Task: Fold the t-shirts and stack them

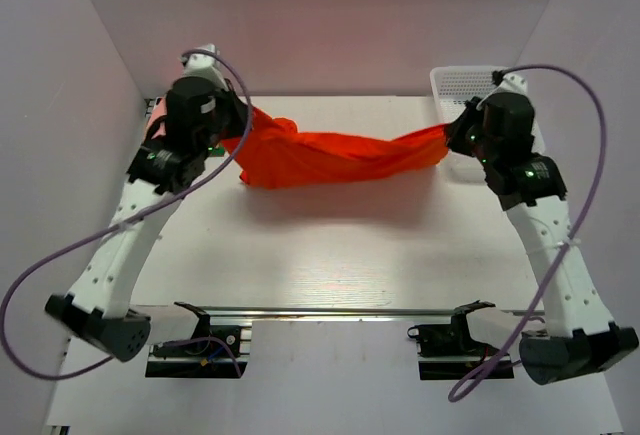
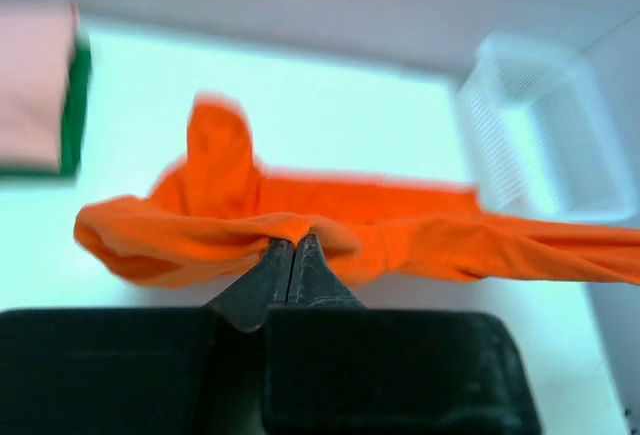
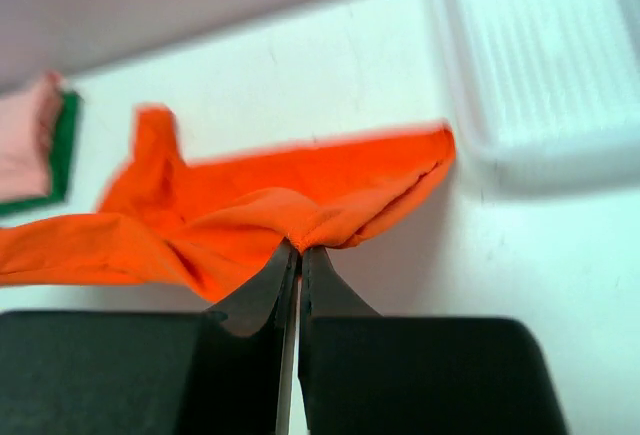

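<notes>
The bright orange-red t-shirt (image 1: 330, 158) hangs stretched between both grippers above the table, sagging in the middle. My left gripper (image 1: 232, 120) is shut on its left end; the left wrist view shows the jaws (image 2: 293, 243) pinching a cloth fold (image 2: 250, 230). My right gripper (image 1: 458, 135) is shut on its right end, the jaws (image 3: 300, 247) pinching a hem (image 3: 310, 220). A folded salmon-pink shirt (image 2: 35, 80) lies on a dark green one (image 2: 76, 105) at the far left; both also show in the right wrist view, pink (image 3: 25, 145) and green (image 3: 62, 145).
A white plastic mesh basket (image 1: 462, 83) stands at the back right, close behind the right gripper; it also shows in the left wrist view (image 2: 540, 130) and the right wrist view (image 3: 540, 65). White walls enclose the table on three sides.
</notes>
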Available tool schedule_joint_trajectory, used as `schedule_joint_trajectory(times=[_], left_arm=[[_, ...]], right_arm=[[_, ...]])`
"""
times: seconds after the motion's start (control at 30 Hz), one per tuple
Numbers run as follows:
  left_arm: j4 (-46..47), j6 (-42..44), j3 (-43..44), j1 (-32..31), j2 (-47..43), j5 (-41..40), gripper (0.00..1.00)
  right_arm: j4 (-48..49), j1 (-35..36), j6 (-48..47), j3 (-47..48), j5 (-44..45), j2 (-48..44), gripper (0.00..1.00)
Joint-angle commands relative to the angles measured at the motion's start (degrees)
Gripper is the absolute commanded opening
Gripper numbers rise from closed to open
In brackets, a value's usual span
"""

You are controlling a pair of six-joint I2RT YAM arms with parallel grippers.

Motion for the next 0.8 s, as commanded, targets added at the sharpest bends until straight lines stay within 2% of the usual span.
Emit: schedule_joint_trajectory(times=[0.0,0.27,0.47,0.6,0.7,0.77], left_arm=[[4.3,6.2,6.3,0.1,-7.5,-1.7,0.0],[3.1,11.3,17.4,-0.4,-13.4,-1.2,0.0],[-0.8,13.4,32.7,-0.4,-13.9,-0.6,0.0],[-4.0,14.9,39.7,-0.4,-14.5,-3.1,0.0],[-4.0,15.4,41.0,-0.4,-17.1,-4.3,0.0],[-4.5,15.4,41.0,-0.4,-17.7,-2.1,0.0]], right_arm=[[1.9,-0.1,-6.2,6.6,0.4,-4.3,0.0],[-0.3,-0.1,-11.3,23.6,-4.5,-8.1,0.0],[-2.1,-0.2,-12.7,34.3,-7.4,-10.6,0.0],[-3.5,-0.1,-12.5,37.5,-4.2,-13.8,0.0],[-4.4,-0.1,-10.7,36.7,-2.2,-16.9,0.0],[-5.2,-0.1,-10.1,36.0,-2.6,-19.2,0.0]])
